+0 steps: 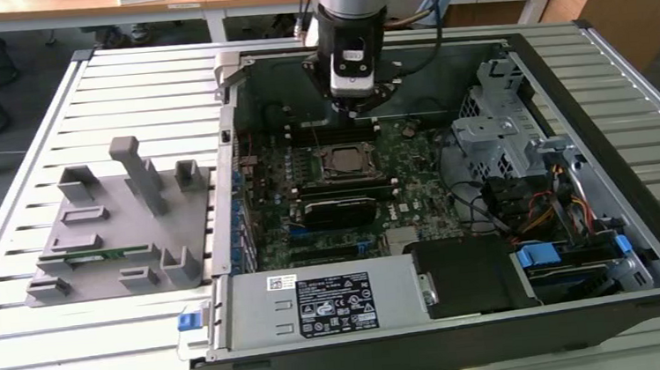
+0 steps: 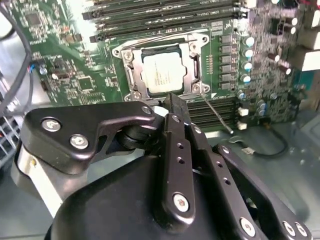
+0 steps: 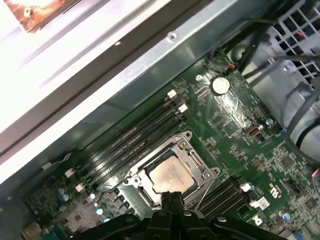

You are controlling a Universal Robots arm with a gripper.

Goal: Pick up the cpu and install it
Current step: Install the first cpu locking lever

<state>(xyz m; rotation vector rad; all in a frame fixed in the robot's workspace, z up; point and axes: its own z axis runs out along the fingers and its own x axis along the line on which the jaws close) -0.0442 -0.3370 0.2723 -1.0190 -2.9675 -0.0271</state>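
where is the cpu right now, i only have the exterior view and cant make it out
observer: in both wrist views the cpu lies flat inside the socket frame on the board, silver top up.
operator: is the gripper holding anything
observer: no. in the second wrist view the gripper has its fingers pressed together with nothing between them, and it is clear of the cpu.
operator: what about the socket lever
observer: in the second wrist view the thin metal lever runs out from the frame's corner across the board. i cannot tell if it is latched.
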